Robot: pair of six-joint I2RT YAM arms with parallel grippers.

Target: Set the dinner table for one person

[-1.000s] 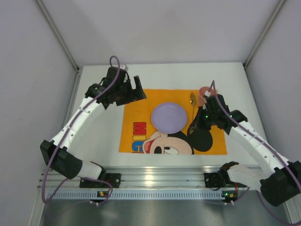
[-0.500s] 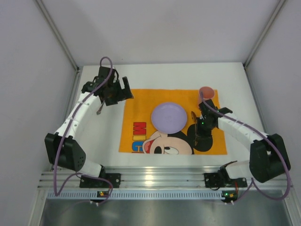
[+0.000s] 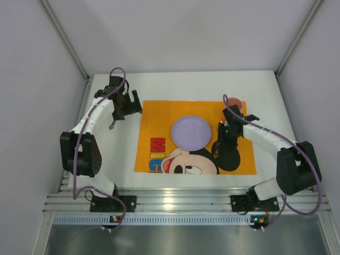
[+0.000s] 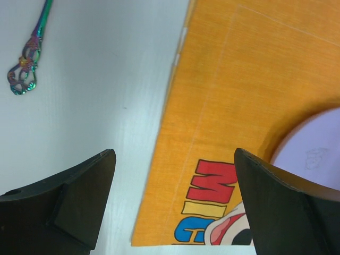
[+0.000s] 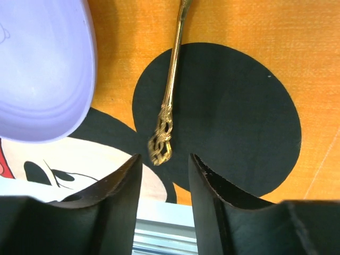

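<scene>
The white dinner table (image 3: pixel 180 85) carries an orange Mickey Mouse placemat (image 3: pixel 159 114) with a lilac plate (image 3: pixel 189 132) on it. A gold utensil (image 5: pixel 169 101) lies on the mat's black ear, right of the plate (image 5: pixel 37 69). My right gripper (image 5: pixel 163 164) hovers just above its ornate handle end, jaws slightly apart and empty; in the top view it (image 3: pixel 219 141) is right of the plate. My left gripper (image 4: pixel 174 159) is wide open and empty over the mat's left edge (image 4: pixel 170 106). An iridescent utensil (image 4: pixel 26 69) lies on the table left of the mat.
A pink cup (image 3: pixel 236 103) stands at the mat's far right corner, partly behind my right arm. The iridescent utensil (image 3: pixel 112 125) lies beside my left forearm. Aluminium rails (image 3: pixel 175 199) run along the near edge, and grey walls enclose the table.
My right gripper came down and toward the near edge beside the plate, and the gold utensil now lies on the mat. My left gripper pulled back left, off the mat's far corner.
</scene>
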